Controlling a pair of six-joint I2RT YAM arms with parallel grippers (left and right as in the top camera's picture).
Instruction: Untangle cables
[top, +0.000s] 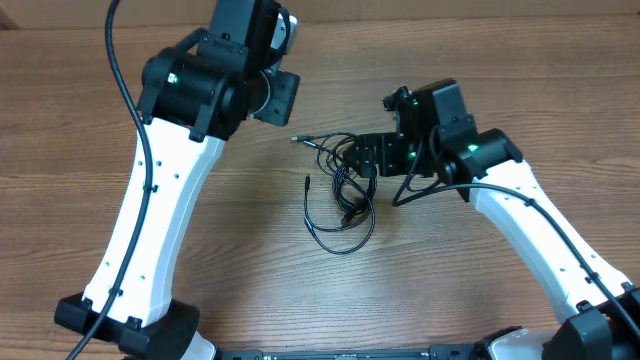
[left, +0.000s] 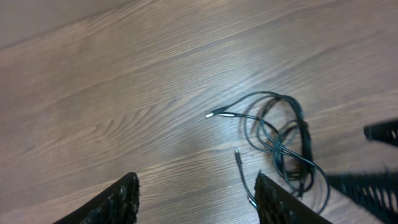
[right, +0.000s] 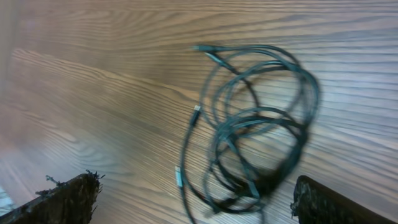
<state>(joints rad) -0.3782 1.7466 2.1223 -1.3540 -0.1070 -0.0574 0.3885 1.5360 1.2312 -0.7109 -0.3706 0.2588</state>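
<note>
The cables (top: 342, 190) lie on the wooden table as one tangle of thin black loops, with a silver-tipped end (top: 296, 139) pointing left and a loose strand curling toward the front. My right gripper (top: 366, 156) hovers over the tangle's upper right part. In the right wrist view it (right: 196, 180) is open wide, with the cables (right: 252, 124) on the table beneath the gap. My left gripper (top: 281, 96) is up and to the left of the tangle. In the left wrist view it (left: 196, 180) is open and holds nothing, and the cables (left: 280, 134) lie beyond its right finger (left: 280, 202).
The table (top: 450, 60) is bare wood grain around the tangle. Both white arms rise from bases at the front edge, left (top: 130, 325) and right (top: 590, 325). Thick black arm wires (top: 115, 60) run along them. The right gripper's fingertips (left: 373, 186) show at the left wrist view's right edge.
</note>
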